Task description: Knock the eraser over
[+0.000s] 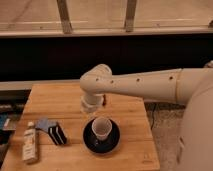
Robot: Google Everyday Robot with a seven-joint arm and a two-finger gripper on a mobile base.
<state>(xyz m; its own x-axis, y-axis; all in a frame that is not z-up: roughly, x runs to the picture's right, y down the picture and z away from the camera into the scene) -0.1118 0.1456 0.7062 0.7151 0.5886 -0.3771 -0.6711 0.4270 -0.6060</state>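
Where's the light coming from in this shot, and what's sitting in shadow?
Camera view: warm light from above brightens the arm's top; the end effector, above the table behind the cup, is shaded underneath; the eraser at left looks dark.

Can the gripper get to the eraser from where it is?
Probably yes: the gripper, shut, hangs near the cup, and only bare table lies between it and the eraser beside the white tube.

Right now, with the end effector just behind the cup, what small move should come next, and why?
Probably sweep the shut end effector left and lower, toward the eraser. The eraser sits near the table's front left, between the white tube and the cup on its dark saucer, while the end effector hangs behind the cup, well apart from the eraser.
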